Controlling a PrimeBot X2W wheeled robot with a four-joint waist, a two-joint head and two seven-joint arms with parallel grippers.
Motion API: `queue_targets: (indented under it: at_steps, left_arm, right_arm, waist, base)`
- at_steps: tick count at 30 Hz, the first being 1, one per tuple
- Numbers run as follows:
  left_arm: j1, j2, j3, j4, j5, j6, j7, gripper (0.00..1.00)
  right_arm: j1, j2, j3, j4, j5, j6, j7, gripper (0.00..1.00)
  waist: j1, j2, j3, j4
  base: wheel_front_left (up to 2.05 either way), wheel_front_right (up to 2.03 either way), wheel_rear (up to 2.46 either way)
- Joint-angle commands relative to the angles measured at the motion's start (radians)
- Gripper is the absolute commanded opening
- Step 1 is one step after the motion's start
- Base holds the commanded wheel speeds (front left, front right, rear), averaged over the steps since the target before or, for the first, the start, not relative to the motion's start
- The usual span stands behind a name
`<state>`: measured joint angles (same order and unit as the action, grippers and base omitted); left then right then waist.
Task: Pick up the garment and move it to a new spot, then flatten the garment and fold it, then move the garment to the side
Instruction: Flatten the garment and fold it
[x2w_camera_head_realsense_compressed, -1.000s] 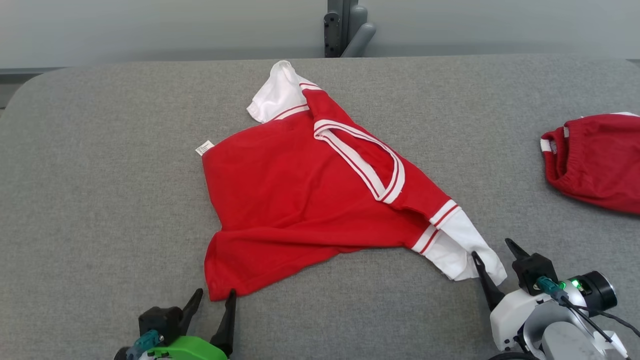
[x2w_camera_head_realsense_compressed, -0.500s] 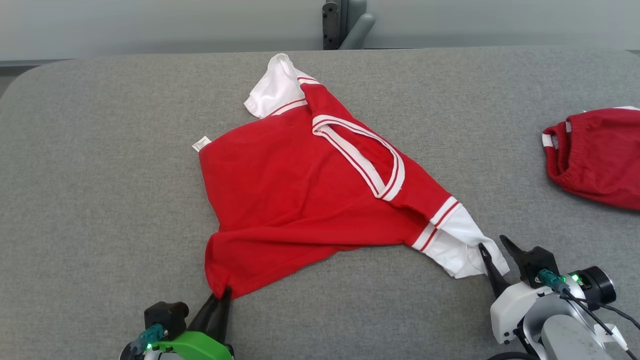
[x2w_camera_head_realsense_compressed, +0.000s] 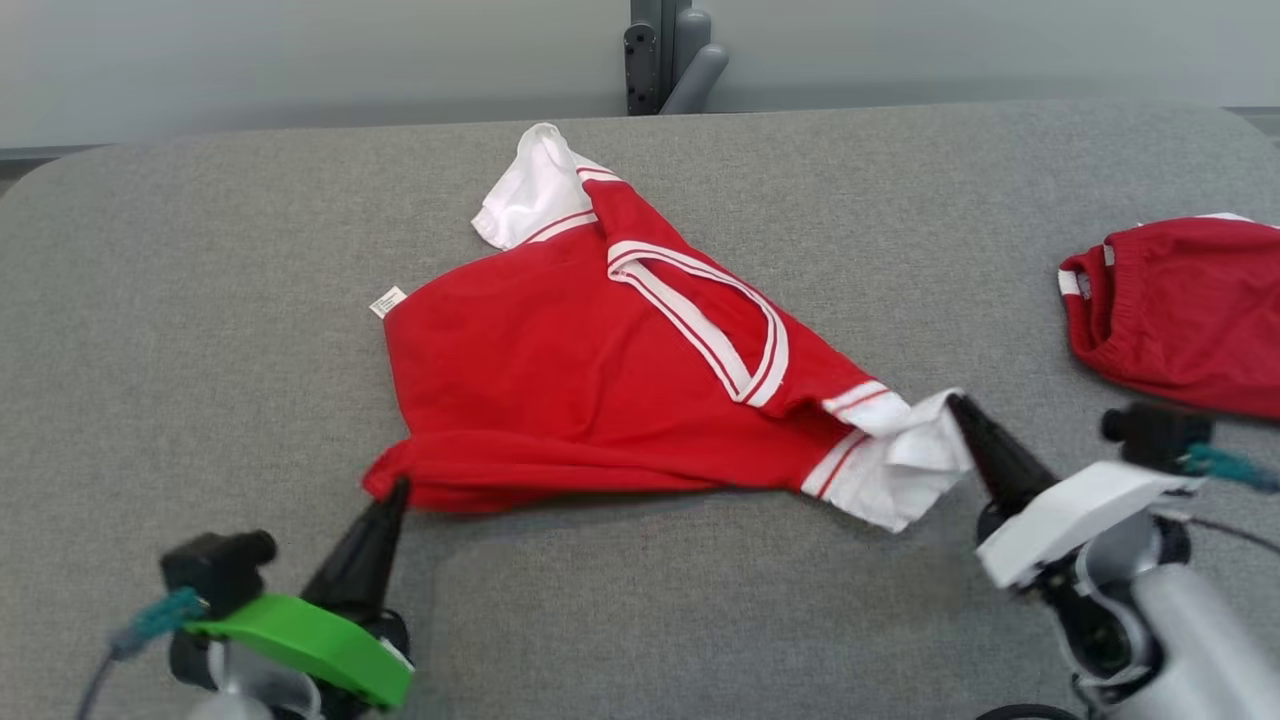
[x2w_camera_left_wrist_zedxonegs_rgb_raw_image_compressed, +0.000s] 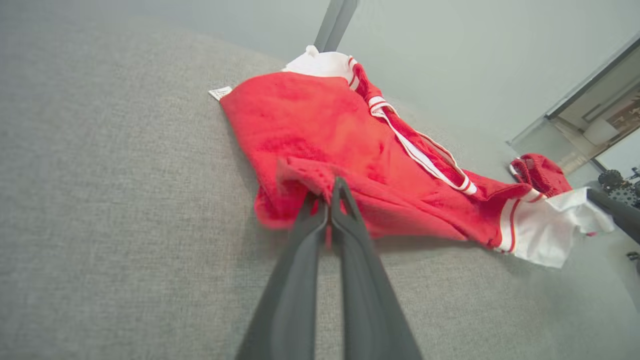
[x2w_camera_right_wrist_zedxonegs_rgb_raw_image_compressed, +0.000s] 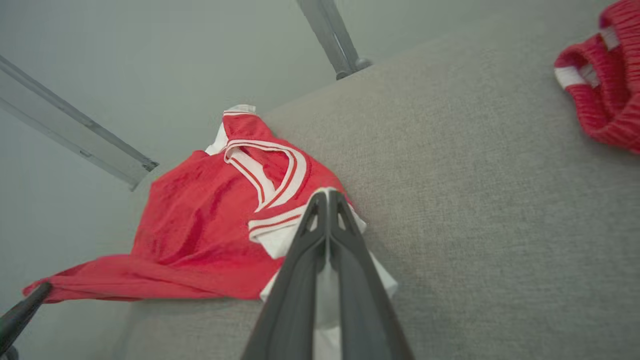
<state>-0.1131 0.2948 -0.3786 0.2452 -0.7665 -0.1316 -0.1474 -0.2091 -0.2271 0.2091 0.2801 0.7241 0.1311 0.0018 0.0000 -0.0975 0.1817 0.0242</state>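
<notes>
Left claw (x2w_camera_head_realsense_compressed: 396, 488), blurred at base

A second red cloth (x2w_camera_head_realsense_compressed: 1180, 310) with white trim lies bunched at the right edge on the grey counter (x2w_camera_head_realsense_compressed: 200, 300); a grey post (x2w_camera_head_realsense_compressed: 665, 55) stands top centre.

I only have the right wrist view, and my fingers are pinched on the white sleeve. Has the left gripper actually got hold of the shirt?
Observer: Yes. The left wrist view shows the left gripper shut on the red shirt's hem corner.
Operator: Any tag I can't see from here?
Observer: A small white label sticks out at the shirt's left edge, lying on the grey table.
</notes>
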Motion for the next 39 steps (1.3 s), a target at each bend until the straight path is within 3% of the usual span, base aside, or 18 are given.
queue_targets:
  at_steps: [1, 6, 10, 14, 19, 23, 26, 27, 29, 34, 39]
  left_arm:
    - [0.012, 0.03, 0.022, -0.077, -0.039, 0.002, 0.037, 0.0]
    - [-0.02, 0.184, 0.125, -0.476, -0.185, 0.042, 0.264, 0.0]
    - [-0.168, 0.273, 0.198, -0.634, -0.298, 0.082, 0.43, 0.0]
    - [-0.407, 0.327, 0.213, -0.603, -0.366, 0.1, 0.569, 0.0]
    - [-0.762, 0.314, 0.18, -0.363, -0.314, 0.109, 0.635, 0.0]
    - [-1.025, 0.246, 0.133, -0.108, -0.208, 0.099, 0.562, 0.0]
    - [-1.203, 0.203, 0.113, 0.069, -0.095, 0.086, 0.428, 0.0]
    - [-1.203, 0.203, 0.113, 0.069, -0.095, 0.086, 0.428, 0.0]
    - [-1.311, 0.18, 0.116, 0.172, -0.022, 0.091, 0.292, 0.0]
    - [-1.459, 0.12, 0.109, 0.373, 0.068, 0.048, -0.001, 0.0]
    - [-1.398, 0.1, 0.027, 0.471, 0.08, 0.004, -0.094, 0.0]
  right_arm:
    - [0.028, -0.046, -0.022, -0.077, 0.079, -0.001, 0.05, 0.0]
    - [0.043, -0.151, -0.191, -0.401, 0.379, 0.0, 0.252, 0.0]
    - [-0.076, -0.135, -0.343, -0.496, 0.482, 0.0, 0.362, 0.0]
    - [-0.313, -0.064, -0.438, -0.452, 0.446, 0.0, 0.452, 0.0]
    - [-0.737, 0.069, -0.534, -0.259, 0.162, 0.0, 0.513, 0.0]
    - [-1.052, 0.15, -0.601, -0.071, -0.117, -0.001, 0.446, 0.0]
    - [-1.246, 0.171, -0.617, 0.053, -0.251, -0.001, 0.345, 0.0]
    - [-1.246, 0.171, -0.617, 0.053, -0.251, -0.001, 0.345, 0.0]
    - [-1.359, 0.174, -0.6, 0.148, -0.268, -0.001, 0.262, 0.0]
    - [-1.515, 0.174, -0.493, 0.331, -0.208, -0.001, 0.05, 0.0]
    - [-1.383, 0.175, -0.381, 0.338, -0.141, -0.001, -0.02, 0.0]
  waist:
    - [0.0, 0.0, 0.005, -0.002]
    - [0.0, 0.0, 0.048, 0.008]
    - [0.0, 0.0, 0.11, 0.022]
    - [0.0, 0.0, 0.188, 0.038]
    - [0.0, 0.0, 0.305, 0.064]
    - [0.0, 0.0, 0.381, 0.083]
    - [0.0, 0.0, 0.43, 0.09]
    - [0.0, 0.0, 0.43, 0.09]
    - [0.0, 0.0, 0.46, 0.09]
    - [0.0, 0.0, 0.501, 0.076]
    - [0.0, 0.0, 0.497, 0.064]
  base:
    - [0.0, 0.0, 0.0]
    - [0.0, 0.0, 0.0]
    - [0.0, 0.0, 0.0]
    - [0.0, 0.0, 0.0]
    - [0.0, 0.0, 0.0]
    - [0.0, 0.0, 0.0]
    - [0.0, 0.0, 0.0]
    - [0.0, 0.0, 0.0]
    - [0.0, 0.0, 0.0]
    - [0.0, 0.0, 0.0]
    - [0.0, 0.0, 0.0]
